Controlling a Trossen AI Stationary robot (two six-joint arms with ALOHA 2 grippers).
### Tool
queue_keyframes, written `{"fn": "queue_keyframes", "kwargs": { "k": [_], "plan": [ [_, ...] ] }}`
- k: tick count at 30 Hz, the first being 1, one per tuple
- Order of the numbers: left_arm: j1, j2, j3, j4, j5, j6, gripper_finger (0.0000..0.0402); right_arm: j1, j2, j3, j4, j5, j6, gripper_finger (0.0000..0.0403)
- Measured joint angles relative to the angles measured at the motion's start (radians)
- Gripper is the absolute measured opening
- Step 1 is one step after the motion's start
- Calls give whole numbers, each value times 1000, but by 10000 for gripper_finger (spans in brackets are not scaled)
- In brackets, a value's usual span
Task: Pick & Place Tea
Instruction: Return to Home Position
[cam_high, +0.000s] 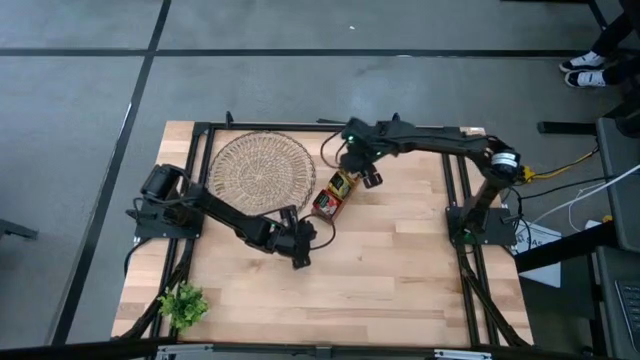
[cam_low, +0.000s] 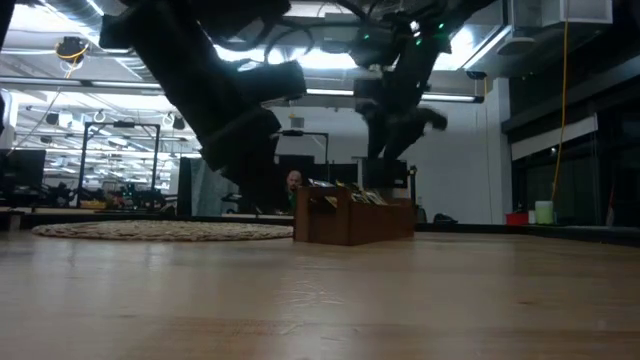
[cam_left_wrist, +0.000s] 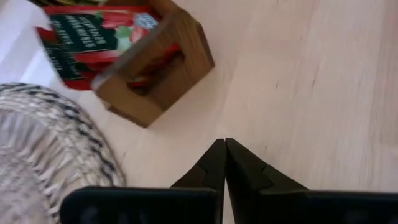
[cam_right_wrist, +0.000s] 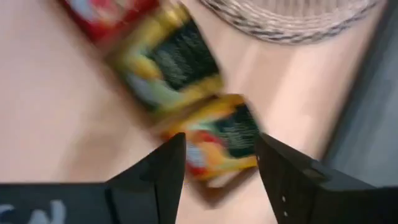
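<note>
Red, yellow and orange tea sachets (cam_high: 340, 185) stand in a narrow wooden tray (cam_high: 324, 211) at the table's middle, beside the round wicker dish (cam_high: 262, 170). My right gripper (cam_high: 367, 177) hangs open just above the tray's far end; in its wrist view a yellow-orange sachet (cam_right_wrist: 221, 140) lies below the spread fingers, blurred. My left gripper (cam_high: 301, 254) is shut with nothing in it, above the bare wood near the tray's near end (cam_left_wrist: 155, 74), where red sachets (cam_left_wrist: 93, 31) show.
A small green plant (cam_high: 183, 305) sits at the near left corner. The near and right parts of the wooden table top (cam_high: 400, 280) are bare. A person's shoes (cam_high: 588, 68) show on the floor beyond the far right corner.
</note>
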Motion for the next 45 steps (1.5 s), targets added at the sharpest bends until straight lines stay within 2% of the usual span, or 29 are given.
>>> {"fn": "queue_keyframes", "kwargs": {
  "k": [4,7,11,17,24,29,35,40,45],
  "plan": [
    [-14,-5,0,-6,-31,-6,8,-52,-74,-5,-89,-220,192,183],
    [-14,-6,0,-9,-28,1,7,-84,-141,-37,-88,-364,353,172],
    [-14,-12,0,-22,-29,11,4,-55,-232,-106,-67,-444,497,159],
    [-14,-40,0,-47,-37,47,8,80,-455,-336,111,-446,616,150],
    [-14,-57,0,-37,-74,29,4,222,-740,-664,479,-444,854,149],
    [-14,-60,0,-40,-68,-22,8,292,-882,-805,657,-451,962,149],
    [-27,-60,0,-72,-21,-172,10,402,-1045,-927,694,-427,932,149],
    [-42,-60,0,-51,-39,-150,6,468,-1167,-1088,922,-400,983,149],
    [-13,-60,0,-28,6,-114,9,516,-1233,-1239,1140,-399,994,149]
  ]
}}
